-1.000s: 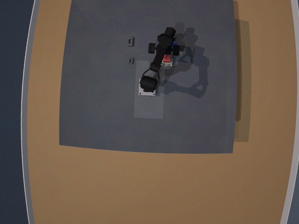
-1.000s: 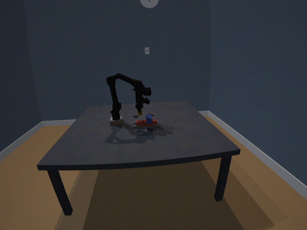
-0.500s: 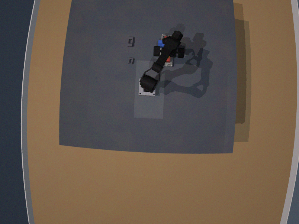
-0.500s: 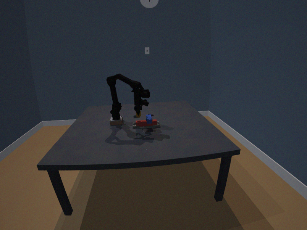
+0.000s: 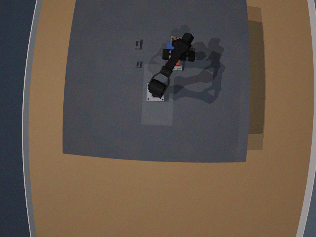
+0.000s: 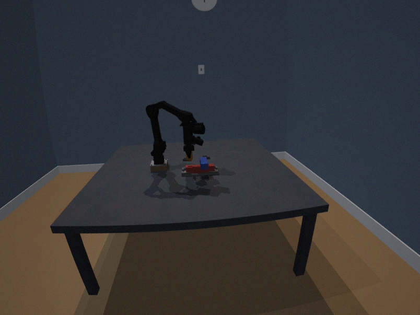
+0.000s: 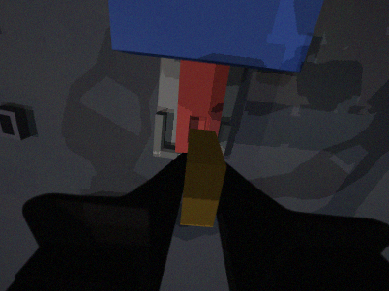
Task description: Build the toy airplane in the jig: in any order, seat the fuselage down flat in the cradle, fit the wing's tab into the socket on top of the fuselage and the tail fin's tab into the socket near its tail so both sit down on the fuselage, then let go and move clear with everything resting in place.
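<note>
The red fuselage (image 7: 200, 96) (image 6: 196, 167) (image 5: 179, 63) lies in the grey cradle (image 7: 165, 96) (image 6: 199, 173) (image 5: 180, 68). The blue wing (image 7: 203, 23) (image 6: 203, 161) (image 5: 169, 46) sits across the top of the fuselage. My gripper (image 7: 199, 160) (image 6: 188, 158) is shut on the yellow tail fin (image 7: 203, 178) (image 6: 189, 159) and holds it upright just above the fuselage's tail end, over a small dark socket (image 7: 194, 124). In the top view my arm (image 5: 175, 56) hides the fin and most of the fuselage.
Two small grey holder blocks (image 5: 138, 43) (image 5: 138, 63) stand empty on the dark table to the left of the cradle; one shows in the wrist view (image 7: 16, 121). The arm's base (image 5: 155, 89) (image 6: 159, 165) stands with the cradle in front of it.
</note>
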`<move>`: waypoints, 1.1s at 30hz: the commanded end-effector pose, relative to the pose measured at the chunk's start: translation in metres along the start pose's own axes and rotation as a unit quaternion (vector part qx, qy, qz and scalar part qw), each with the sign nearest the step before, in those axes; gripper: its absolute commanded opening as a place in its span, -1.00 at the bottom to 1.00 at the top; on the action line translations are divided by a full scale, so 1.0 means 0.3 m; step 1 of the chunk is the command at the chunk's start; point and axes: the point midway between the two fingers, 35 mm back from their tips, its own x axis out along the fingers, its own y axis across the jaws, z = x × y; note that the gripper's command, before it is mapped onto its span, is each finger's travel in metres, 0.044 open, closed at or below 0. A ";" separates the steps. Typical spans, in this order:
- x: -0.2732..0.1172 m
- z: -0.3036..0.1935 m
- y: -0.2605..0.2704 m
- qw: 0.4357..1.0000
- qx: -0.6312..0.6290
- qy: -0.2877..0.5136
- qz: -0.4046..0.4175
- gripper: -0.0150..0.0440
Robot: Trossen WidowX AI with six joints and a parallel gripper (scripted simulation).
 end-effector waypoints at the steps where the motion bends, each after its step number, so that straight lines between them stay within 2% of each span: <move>1: 0.002 0.001 0.001 1.000 -0.003 0.000 0.002 -0.27; 33: 0.137 0.002 0.003 1.000 -0.003 0.000 0.002 -0.27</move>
